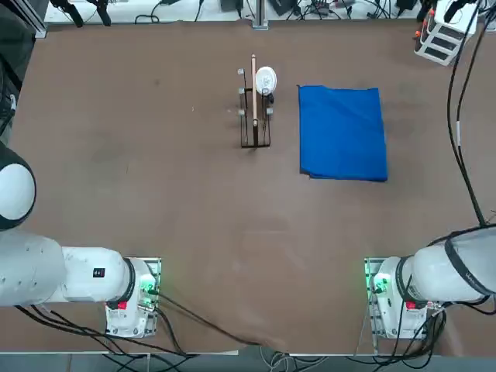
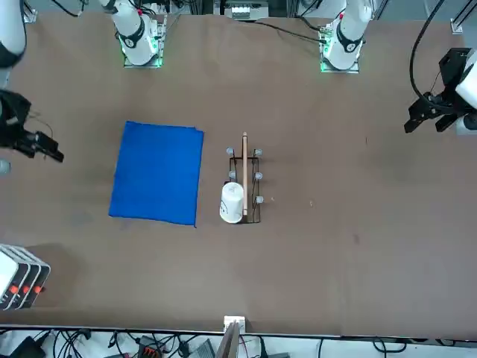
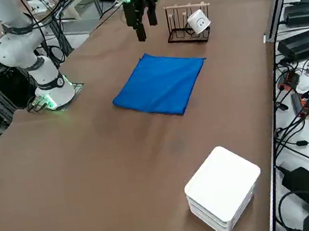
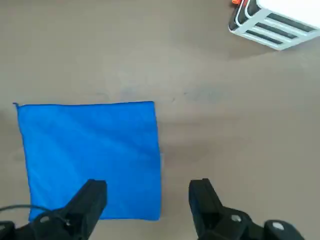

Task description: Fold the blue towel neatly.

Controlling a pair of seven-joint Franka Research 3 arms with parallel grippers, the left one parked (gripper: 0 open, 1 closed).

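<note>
The blue towel (image 1: 342,132) lies flat on the brown bench (image 1: 155,194) as a tidy rectangle, toward the far edge and on the robot's right half, its edges straight and corners square. At its edges no second layer seems to peek out, so it is likely not yet doubled over, though from where I stand I cannot be sure; it would look much the same laid out for folding or just after a fold. The right claw (image 4: 147,200) hangs above the bench with its fingers spread and nothing between them, looking down over one side edge of the towel, one finger (image 4: 90,200) over the cloth and the other over bare bench. Just beside the towel, toward the middle of the bench, stands a small wire rack (image 1: 254,116) holding a white cup (image 1: 265,79) on its side, and a white stacked box (image 1: 442,35) sits at the far right corner. If the claw comes down here, I think the risk is pinching too little cloth, so the towel drags and wrinkles; a wide sweep toward the middle could also clip the rack.
</note>
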